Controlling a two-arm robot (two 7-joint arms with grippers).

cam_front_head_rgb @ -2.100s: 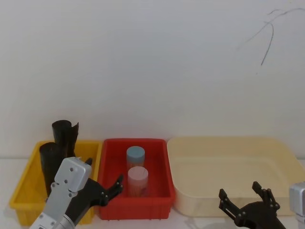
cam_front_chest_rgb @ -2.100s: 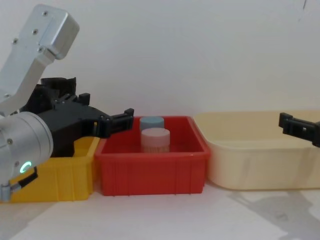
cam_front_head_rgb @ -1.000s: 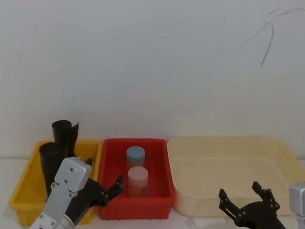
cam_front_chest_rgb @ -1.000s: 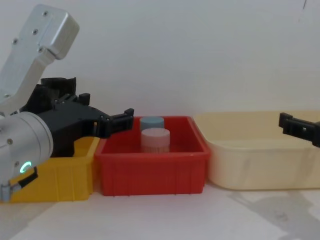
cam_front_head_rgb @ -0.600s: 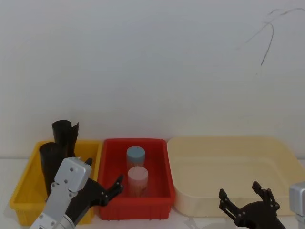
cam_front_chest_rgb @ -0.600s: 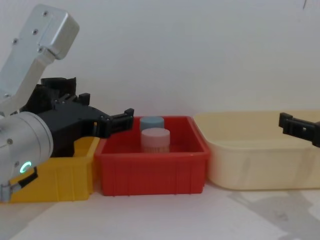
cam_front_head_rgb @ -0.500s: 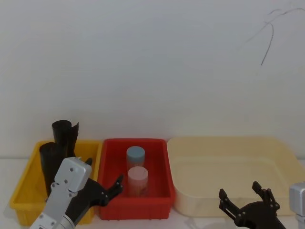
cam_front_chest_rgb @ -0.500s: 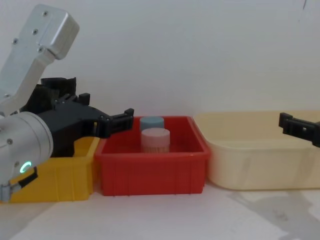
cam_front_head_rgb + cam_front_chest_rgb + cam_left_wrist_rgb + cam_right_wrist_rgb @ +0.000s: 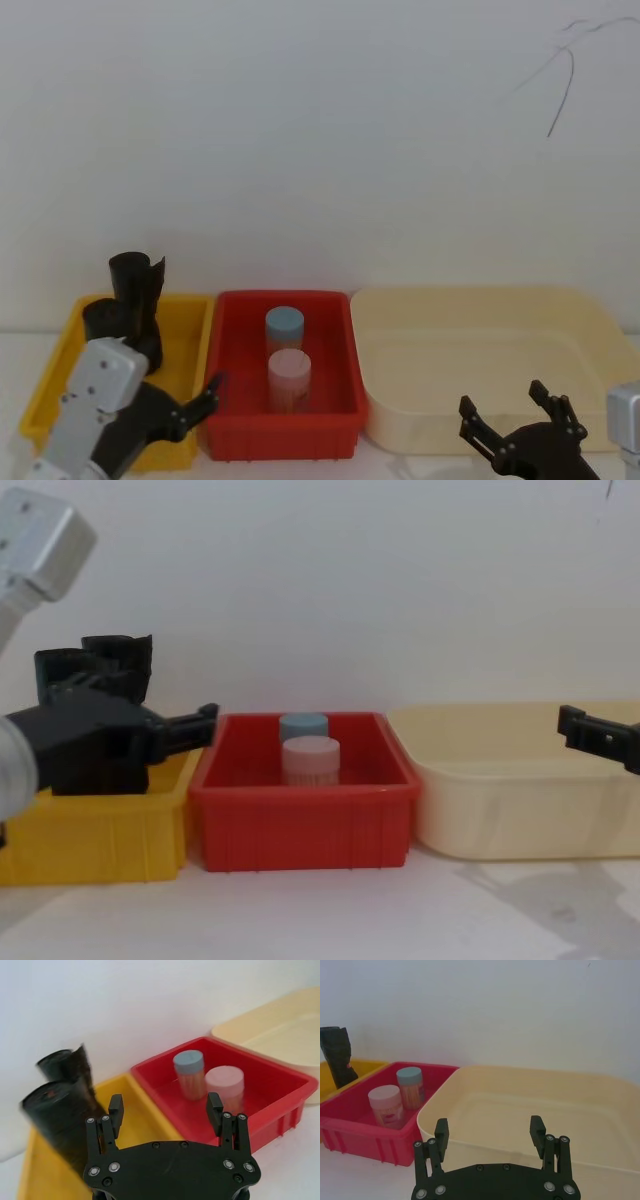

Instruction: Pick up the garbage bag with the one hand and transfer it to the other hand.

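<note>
Cream bin (image 9: pixel 470 372) sits on the right and is the biggest of the three, with the red bin (image 9: pixel 280 436) in the middle and the yellow bin (image 9: pixel 192 338) on the left. All three stand in a row against the white wall, side by side.

Left gripper (image 9: pixel 165 1104) hangs over the front of the yellow bin, near the corner next to the red bin. Its fingers (image 9: pixel 116 1106) are spread wide with nothing between them, pointing toward the back of the bins. It is clear of both rolls.

Right gripper (image 9: pixel 489 1127) is low in front of the cream bin's front wall, claw spread and empty, well apart from the yellow bin.

Garbage bag (image 9: pixel 56 1116) stands upright in the far left part of the yellow bin and its rounded top rises above the rim. The gripper is not touching it. Flared black roll (image 9: pixel 137 285) stands just behind it, upright and close; cannot tell if they touch.

Blue-lidded jar (image 9: pixel 284 325) and pink-lidded jar (image 9: pixel 289 372) stand upright in the red bin, the pink one in front of the blue one.
</note>
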